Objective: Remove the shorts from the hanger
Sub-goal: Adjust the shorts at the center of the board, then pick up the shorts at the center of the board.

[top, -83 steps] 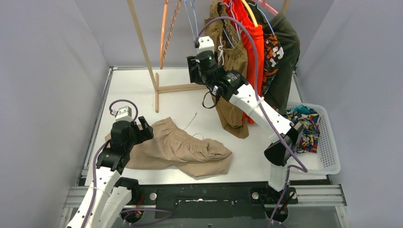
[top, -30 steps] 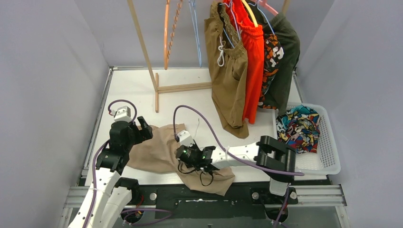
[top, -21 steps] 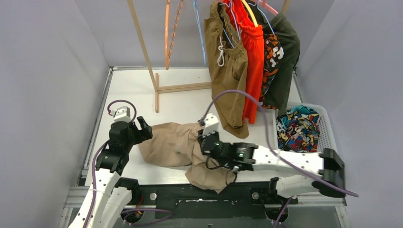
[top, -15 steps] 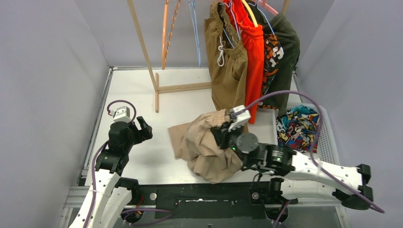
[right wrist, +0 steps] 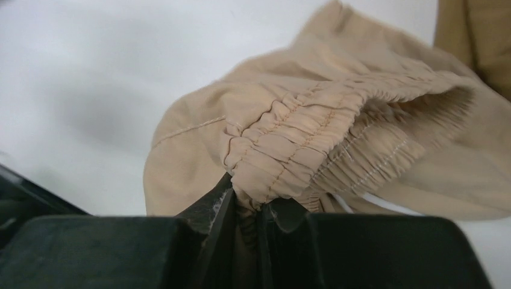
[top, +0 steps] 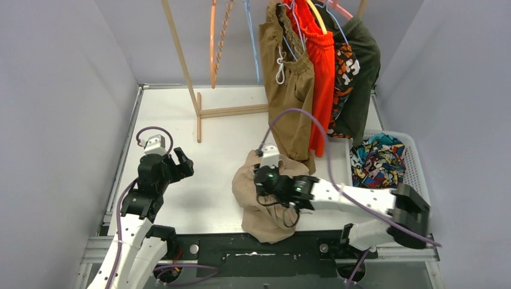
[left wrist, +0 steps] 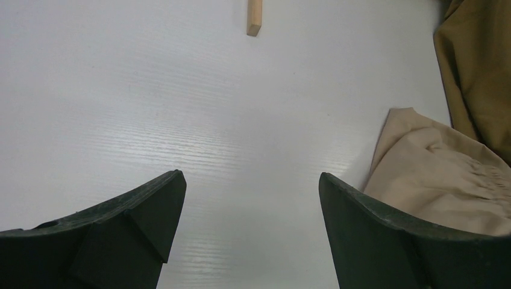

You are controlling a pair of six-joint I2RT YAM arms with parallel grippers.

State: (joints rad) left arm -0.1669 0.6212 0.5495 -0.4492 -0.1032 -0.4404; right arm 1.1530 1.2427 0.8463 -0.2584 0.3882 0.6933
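The right tool (right wrist: 246, 208) was clenched on the gathered waistband (right wrist: 295, 123) of the beige shorts (right wrist: 193, 150), bunched on the tabletop (top: 205, 138) just below the hanging brown shorts (top: 292, 90). The left tool (left wrist: 250, 198) stood released, jaws wide apart, above the tabletop.

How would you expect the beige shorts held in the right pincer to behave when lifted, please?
Probably floppy: the beige shorts bunch and sag in folds around the right pincer. Likely light, since a small pinch on the elastic waistband seems to hold them. Loose cloth may drag on the table.
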